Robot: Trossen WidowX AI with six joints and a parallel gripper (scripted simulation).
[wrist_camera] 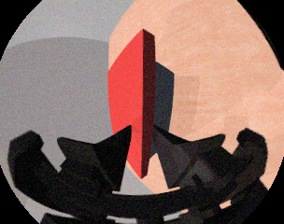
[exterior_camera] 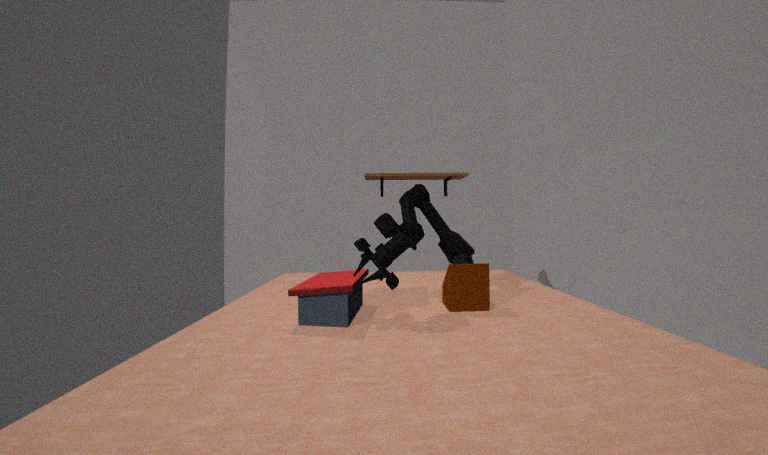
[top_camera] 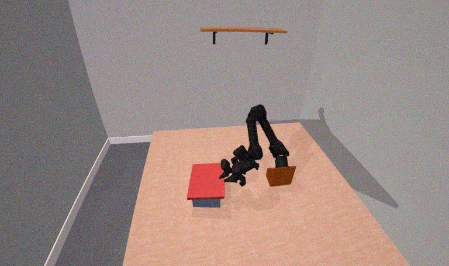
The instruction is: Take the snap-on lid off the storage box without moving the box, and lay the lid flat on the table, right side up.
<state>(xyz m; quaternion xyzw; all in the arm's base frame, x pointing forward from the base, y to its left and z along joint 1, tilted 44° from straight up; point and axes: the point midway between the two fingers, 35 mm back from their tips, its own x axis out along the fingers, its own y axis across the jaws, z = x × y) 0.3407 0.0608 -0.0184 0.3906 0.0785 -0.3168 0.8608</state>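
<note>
The red lid (top_camera: 206,180) (exterior_camera: 328,281) (wrist_camera: 125,89) lies over the blue-grey storage box (top_camera: 206,203) (exterior_camera: 322,310) (wrist_camera: 164,93), right side up. In the exterior view its edge on the arm's side looks slightly raised, so it is a little tilted, with its far side still on the box. The box stands upright on the table. My gripper (top_camera: 222,179) (exterior_camera: 360,277) (wrist_camera: 141,128) is shut on the lid's edge nearest the arm, one finger above and one below. The lower finger is close beside the box wall; whether it touches is unclear.
An orange-brown block (top_camera: 281,176) (exterior_camera: 467,287) stands on the table (top_camera: 265,230) (exterior_camera: 396,382) right of the box, in front of the arm's base. The table's left edge runs left of the box. A wooden shelf (top_camera: 243,29) (exterior_camera: 416,175) hangs on the back wall.
</note>
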